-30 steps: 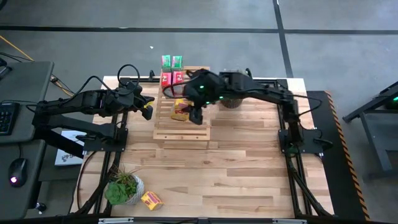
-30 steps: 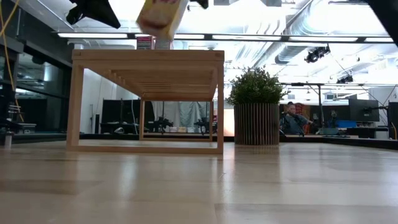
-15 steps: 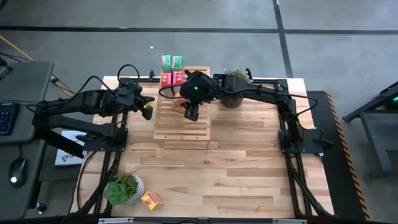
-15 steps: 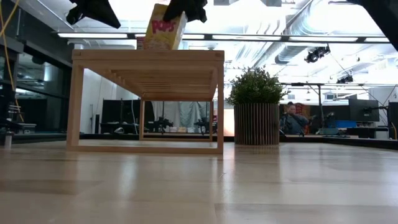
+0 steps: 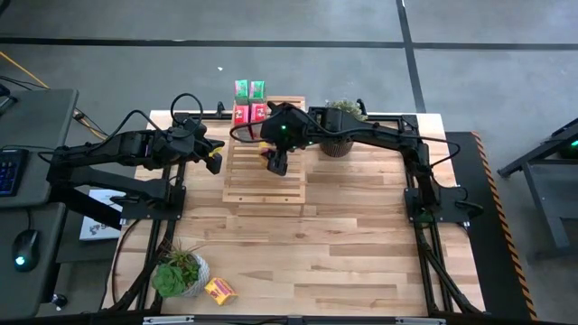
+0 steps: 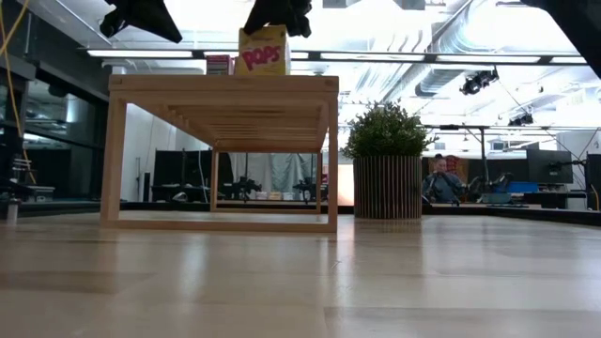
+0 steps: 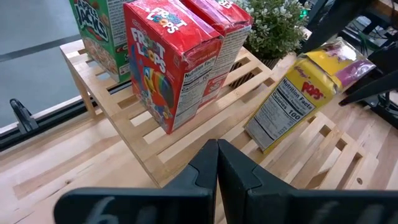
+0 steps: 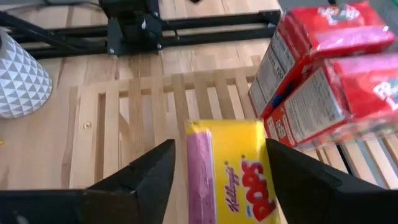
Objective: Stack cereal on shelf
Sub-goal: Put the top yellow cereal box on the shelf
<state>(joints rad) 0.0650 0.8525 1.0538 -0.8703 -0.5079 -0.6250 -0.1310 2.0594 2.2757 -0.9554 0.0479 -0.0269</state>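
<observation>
The pale slatted shelf stands on the table. Two green boxes and two red boxes stand at its far end. A yellow cereal box stands upright on the shelf top just nearer than the red ones, with my right gripper above it, opening around it. My left gripper hovers shut and empty off the shelf's left side. Another yellow box lies on the table near the near-left corner. My right gripper is letting go of the yellow cereal box, its top end still between the two fingers, which stand on opposite sides of it. They come from above, pointing down. The box is upright, and its bottom rests on the shelf's top slats.
A potted plant in a ribbed pot stands right of the shelf's far end. A second plant in a white pot sits near the near-left corner. A person sits in the room beyond.
My right gripper has carried the yellow box toward the far edge and the red boxes, and lowered it. The box hung tilted above the shelf; it has turned upright and now stands with its bottom on the slats.
</observation>
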